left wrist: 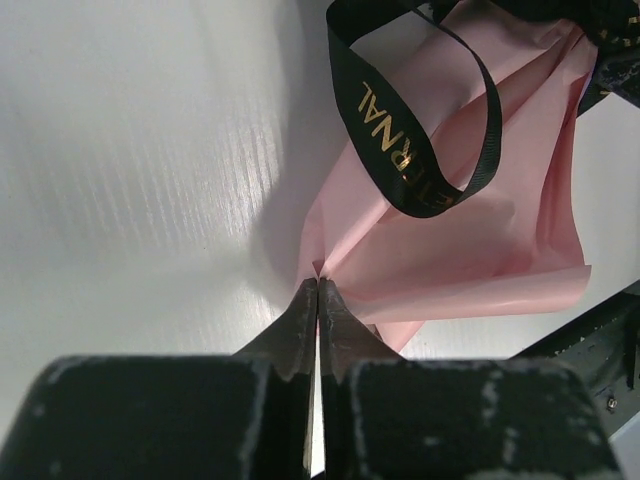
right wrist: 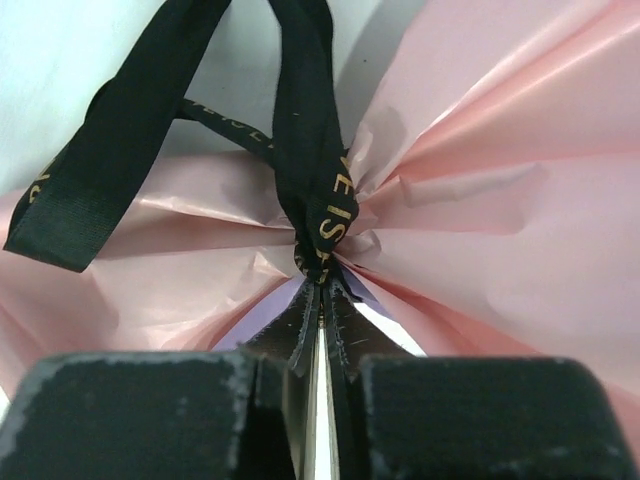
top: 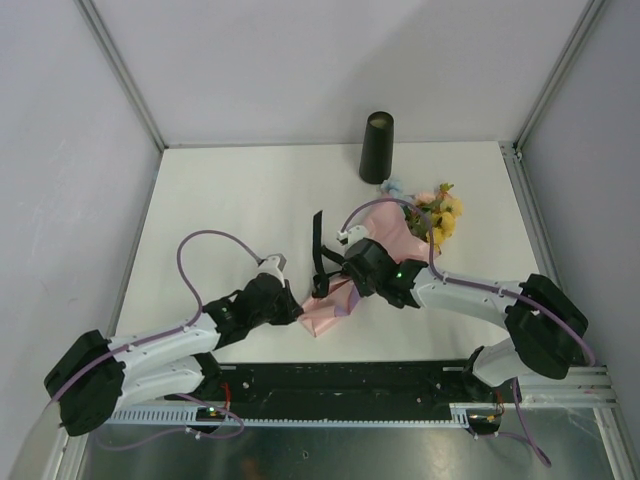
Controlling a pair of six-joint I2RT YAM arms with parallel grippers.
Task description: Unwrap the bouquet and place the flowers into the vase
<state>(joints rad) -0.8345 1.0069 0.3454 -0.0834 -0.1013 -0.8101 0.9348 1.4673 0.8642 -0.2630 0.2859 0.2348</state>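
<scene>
Left tool (left wrist: pixel 318 292) pinching bouquet paper (left wrist: pixel 490 240), right tool (right wrist: pixel 322 300) ribbon (right wrist: pixel 303 120).

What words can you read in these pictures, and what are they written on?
"RNAL": gold letters on the black ribbon of the bouquet, left wrist view; the letters before it are too curled to read.
"E IS": gold, same ribbon by the knot, right wrist view; other letters there are too blurred.
Top view: nothing readable.
</scene>
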